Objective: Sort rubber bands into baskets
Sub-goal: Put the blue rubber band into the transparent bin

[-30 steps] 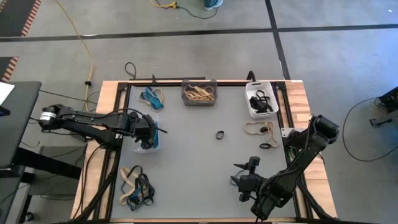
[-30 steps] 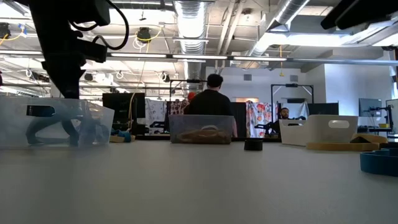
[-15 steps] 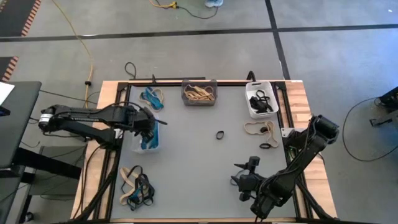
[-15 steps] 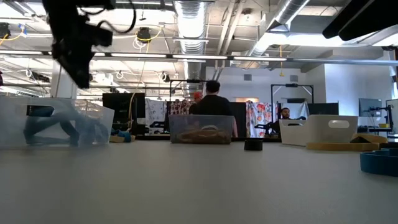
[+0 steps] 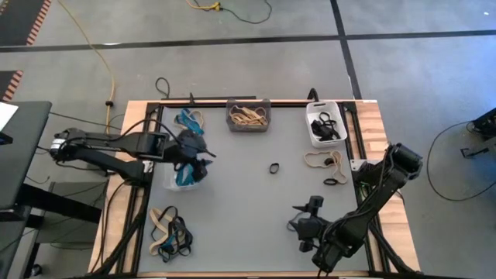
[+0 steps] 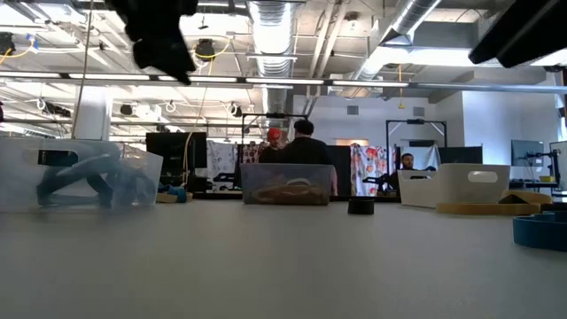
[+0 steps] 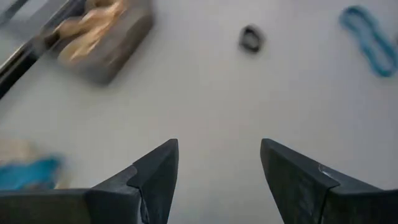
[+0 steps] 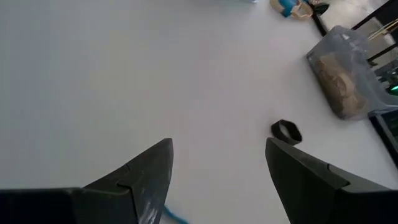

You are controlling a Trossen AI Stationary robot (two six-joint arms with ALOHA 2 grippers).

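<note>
My left gripper (image 5: pixel 203 157) hangs open and empty above the table, just right of the clear basket (image 5: pixel 184 175), which holds blue rubber bands (image 6: pixel 75 182). The dark grey basket (image 5: pixel 249 115) holds tan bands and the white basket (image 5: pixel 324 124) holds black ones. A lone black band (image 5: pixel 274 167) lies flat mid-table, ahead of both grippers (image 7: pixel 251 38) (image 8: pixel 286 131). My right gripper (image 5: pixel 298 209) waits open near the table's front, with a blue band (image 7: pixel 367 40) lying by it.
Loose tan, blue and black bands lie in a pile at the front left (image 5: pixel 169 232). More blue ones lie at the far left (image 5: pixel 190 120), and tan and black ones below the white basket (image 5: pixel 325 163). People stand in the room behind (image 6: pixel 301 146).
My left gripper has risen out of the clear basket, moved a little toward the table's right and tipped up nearer to level. The blue bands stay in the basket. My right arm has dipped slightly.
</note>
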